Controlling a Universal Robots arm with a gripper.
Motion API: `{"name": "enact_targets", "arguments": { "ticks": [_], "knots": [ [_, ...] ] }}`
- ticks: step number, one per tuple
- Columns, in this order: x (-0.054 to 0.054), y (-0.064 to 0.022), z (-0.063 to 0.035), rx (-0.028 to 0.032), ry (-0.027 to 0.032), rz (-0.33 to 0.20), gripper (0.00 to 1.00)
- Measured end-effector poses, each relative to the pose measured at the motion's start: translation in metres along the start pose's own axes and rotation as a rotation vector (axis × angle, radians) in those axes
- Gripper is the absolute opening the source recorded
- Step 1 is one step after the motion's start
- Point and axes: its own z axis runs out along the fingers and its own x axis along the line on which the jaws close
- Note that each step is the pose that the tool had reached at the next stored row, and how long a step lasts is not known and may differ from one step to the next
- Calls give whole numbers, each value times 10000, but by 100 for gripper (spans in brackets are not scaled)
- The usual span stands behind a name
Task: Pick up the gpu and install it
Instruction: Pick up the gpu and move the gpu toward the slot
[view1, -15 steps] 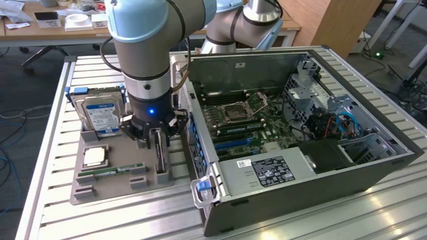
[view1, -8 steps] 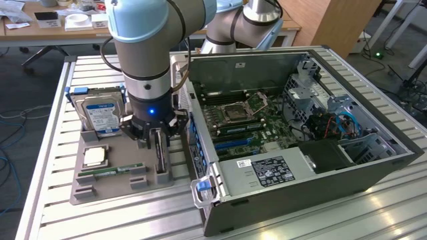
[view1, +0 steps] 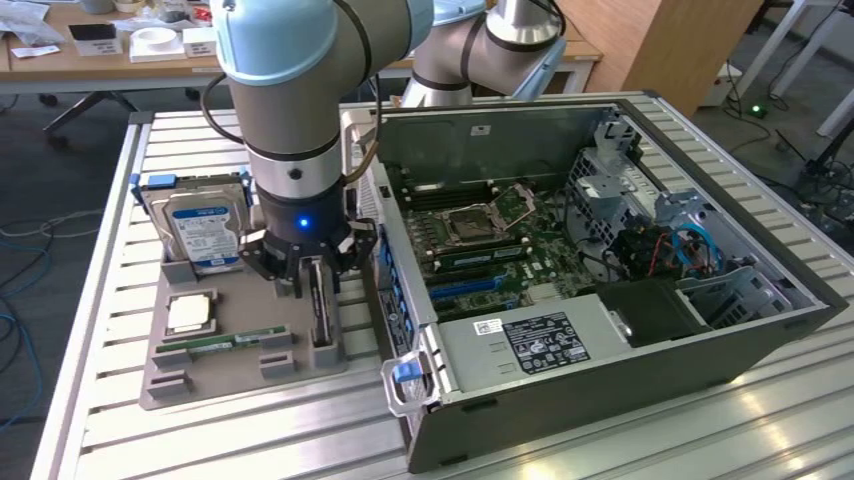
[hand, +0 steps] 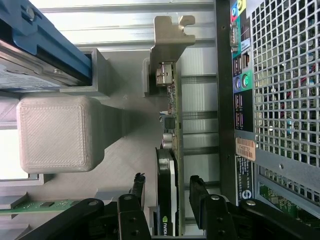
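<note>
Slatted metal table (view1: 107, 440), exterior view: the gripper (view1: 311, 285) hangs over a tray (view1: 214, 385) at nine o'clock of the open case (view1: 667, 360). Its two fingers (hand: 139, 187) are apart, straddling the one gpu (hand: 170, 150), which stands on edge in its slot with slim gaps either side. The case wall sits close at the gpu's three o'clock. Also racked: one hard drive (view1: 200, 235), one CPU (view1: 190, 315), one memory stick (view1: 220, 343).
</note>
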Motion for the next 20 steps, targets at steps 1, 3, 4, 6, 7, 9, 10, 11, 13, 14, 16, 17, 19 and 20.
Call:
{"name": "enact_targets", "arguments": {
  "ticks": [1,3,4,6,7,9,10,11,13,14,16,17,19,20],
  "knots": [
    [0,0,0,0,0,0,49],
    [0,0,0,0,0,0,49],
    [0,0,0,1,0,0,49],
    [0,0,0,0,0,0,47],
    [0,0,0,0,0,-1,41],
    [0,0,0,0,0,0,41],
    [0,0,0,0,0,0,41],
    [0,0,0,0,0,0,41],
    [0,0,0,0,0,0,41],
    [0,0,0,0,-1,0,41],
    [0,0,0,0,0,0,41],
    [0,0,0,0,0,0,41],
    [0,0,0,0,0,0,33],
    [0,0,0,0,2,0,33]
  ]
}}
